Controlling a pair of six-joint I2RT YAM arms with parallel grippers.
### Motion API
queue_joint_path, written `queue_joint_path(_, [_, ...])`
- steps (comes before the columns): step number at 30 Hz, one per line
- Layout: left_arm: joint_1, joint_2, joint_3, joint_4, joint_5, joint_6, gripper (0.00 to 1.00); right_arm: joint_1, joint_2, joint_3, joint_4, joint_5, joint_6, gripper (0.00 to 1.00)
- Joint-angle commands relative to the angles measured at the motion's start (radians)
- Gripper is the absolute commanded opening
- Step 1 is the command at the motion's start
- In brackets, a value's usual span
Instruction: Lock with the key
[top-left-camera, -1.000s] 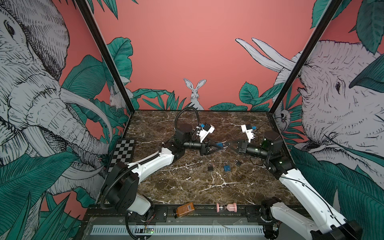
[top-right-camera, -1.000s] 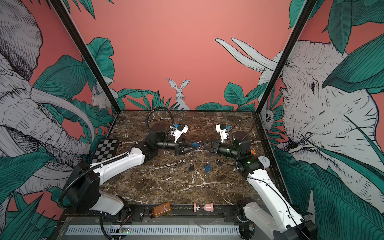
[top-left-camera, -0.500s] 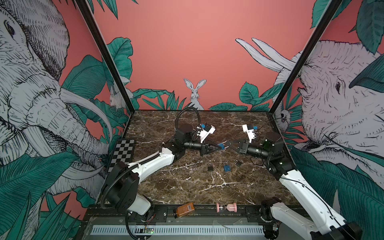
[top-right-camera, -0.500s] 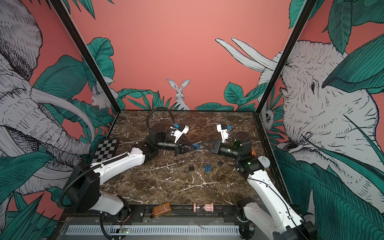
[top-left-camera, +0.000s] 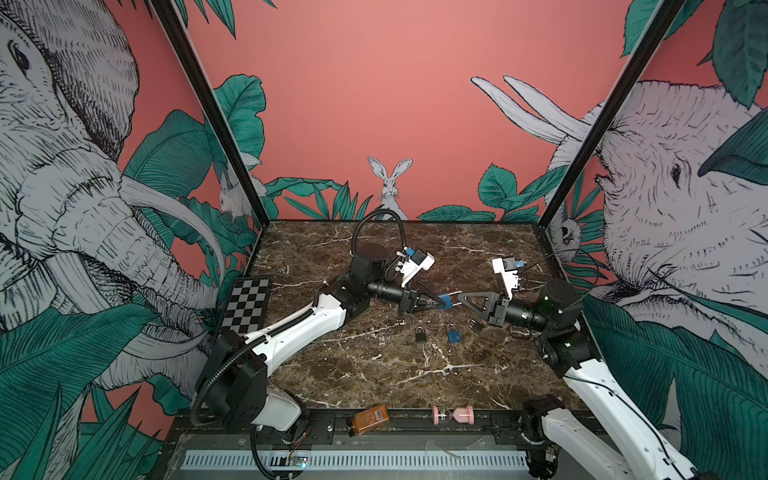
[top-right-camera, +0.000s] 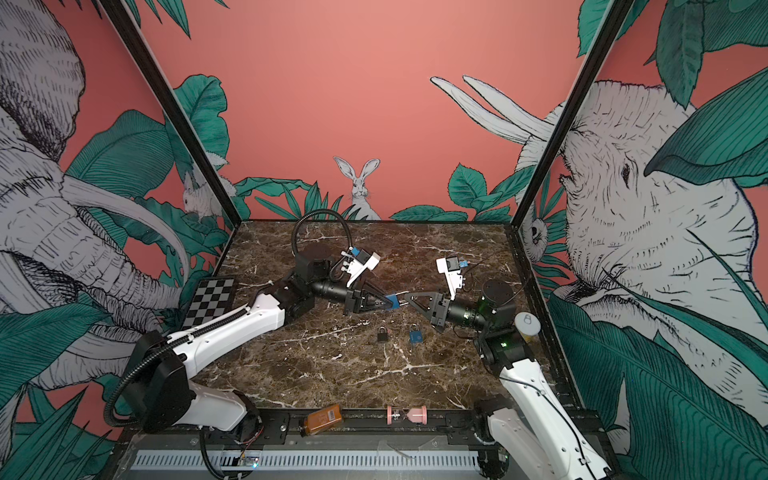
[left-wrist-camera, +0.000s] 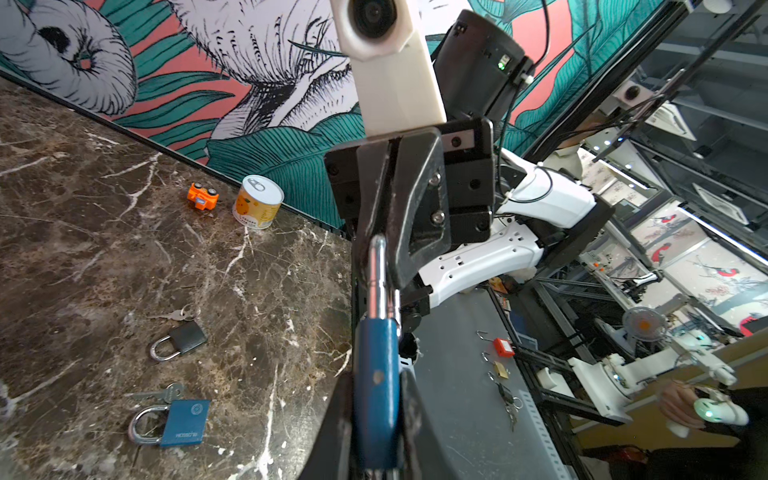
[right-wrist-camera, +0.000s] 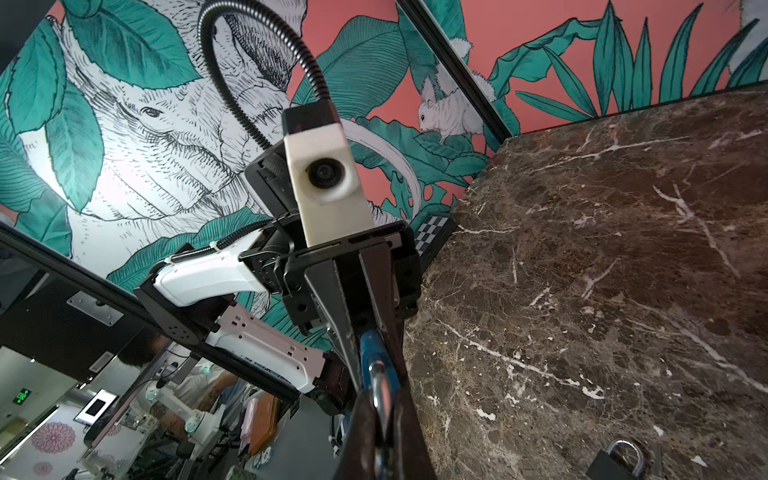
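Observation:
A blue padlock hangs in the air above the middle of the marble table, held between both arms. My left gripper is shut on its blue body. My right gripper is shut on its silver shackle, coming from the opposite side. In both top views the two grippers meet tip to tip, left gripper and right gripper. No key shows in the held padlock. One key lies by a second blue padlock on the table, another key by a black padlock.
A further black padlock lies under the grippers. A tin can and an orange toy stand by the right wall. A checkerboard lies at the left edge. An amber bottle and pink hourglass rest on the front rail.
My left gripper's jaws have closed onto the blue padlock's body, which my right gripper was holding by the shackle. The right arm has shifted a little and turned its hand.

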Motion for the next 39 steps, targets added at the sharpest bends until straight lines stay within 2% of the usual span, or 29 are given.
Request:
queue_joint_path(1, [0.015,-0.067,0.046,0.043,0.155,-0.014,0.00,-0.032,-0.016,-0.014,0.031,0.044,-0.031,0.00])
queue_joint_path(8, [0.015,-0.078,0.050,0.014,0.176,0.009,0.00,-0.032,-0.031,-0.030,0.074,0.033,-0.022,0.00])
queue_joint_path(18, [0.015,-0.060,0.050,0.050,0.191,-0.018,0.00,-0.033,-0.027,-0.036,0.079,0.054,-0.035,0.00])
queue_joint_path(39, [0.015,-0.029,0.050,0.048,0.215,-0.010,0.00,-0.032,-0.065,-0.053,0.049,0.008,-0.121,0.00])
